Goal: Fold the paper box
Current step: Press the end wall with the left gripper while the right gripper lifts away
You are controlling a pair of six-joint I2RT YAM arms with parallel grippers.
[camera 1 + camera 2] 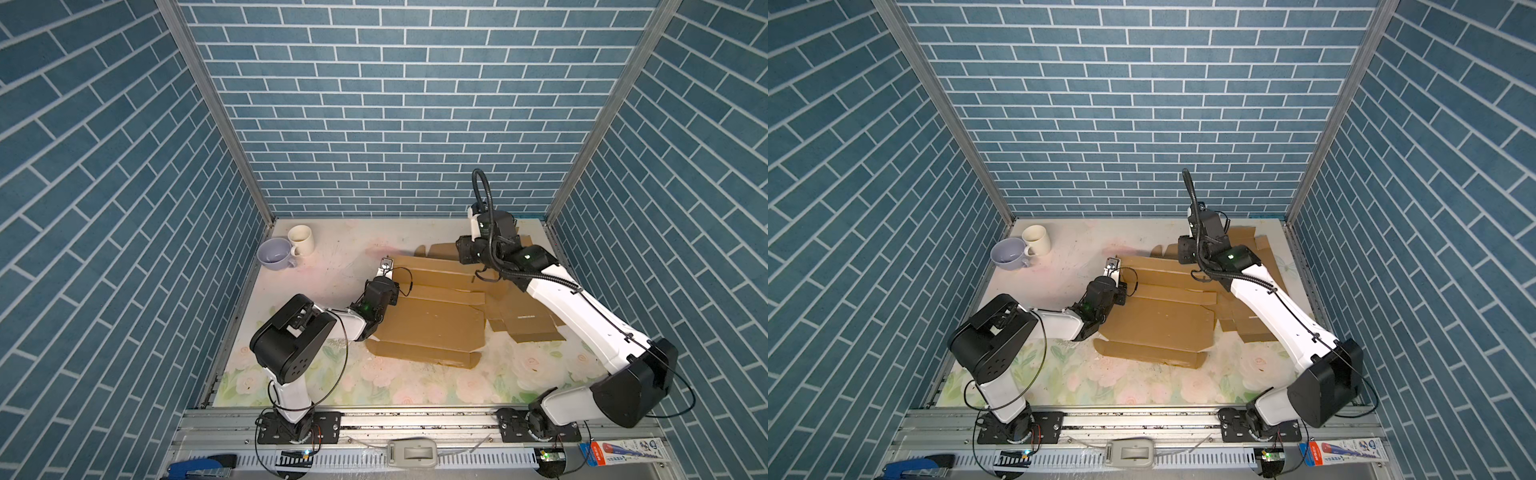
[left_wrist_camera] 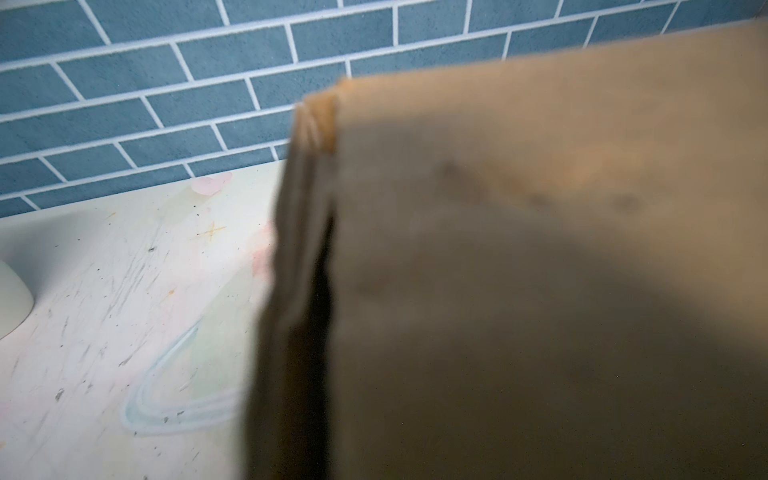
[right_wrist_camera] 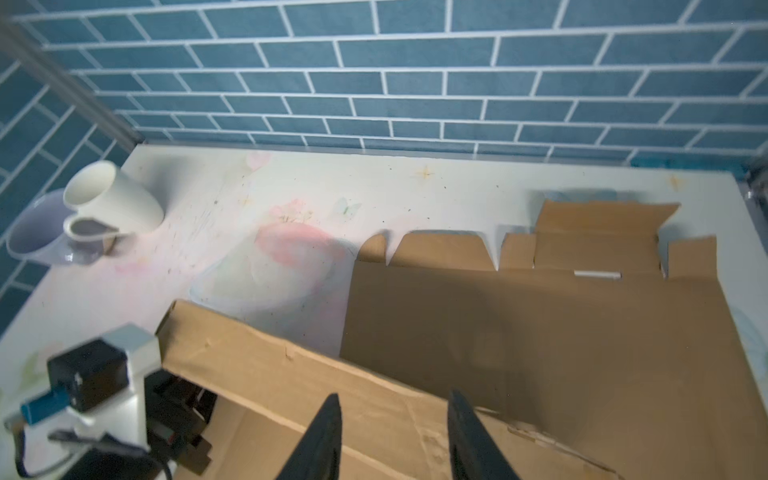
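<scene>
The right gripper (image 3: pixel 394 395) hangs over the paper box (image 1: pixel 436 328) with its two dark, tapering fingers (image 3: pixel 328 432) partly spread. Nothing sits between them and they grip nothing. Below them runs a raised flap (image 3: pixel 270 365) of the box.

The left gripper (image 1: pixel 384 272) is at the far left corner of the box. Its fingers are hidden, but the jaws are closed. In the right wrist view the raised flap ends right at this gripper and lifts clear of the table (image 1: pixel 332 374), so the flap's end appears pinched there. In the left wrist view, blurred brown cardboard fills most of the picture, with a folded double edge close to the lens.

The box is plain brown corrugated cardboard and lies unfolded over the right half of the table. Most of it is flat, made of broad rectangular panels with crease lines. Short tabs with slanted corners run along the far edge, and a narrow flap is folded along the near edge. A second stretch of cardboard (image 1: pixel 528 328) lies under the right arm and overlaps the main panel. I cannot tell whether it is a separate sheet.

The table has a pale flower print, scuffed and speckled with dark marks.

In the far left corner a wide lilac cup (image 1: pixel 274 253) and a taller cream mug (image 1: pixel 301 241) stand upright and touch each other. Both are smooth and glossy. Both look empty in the right wrist view.
</scene>
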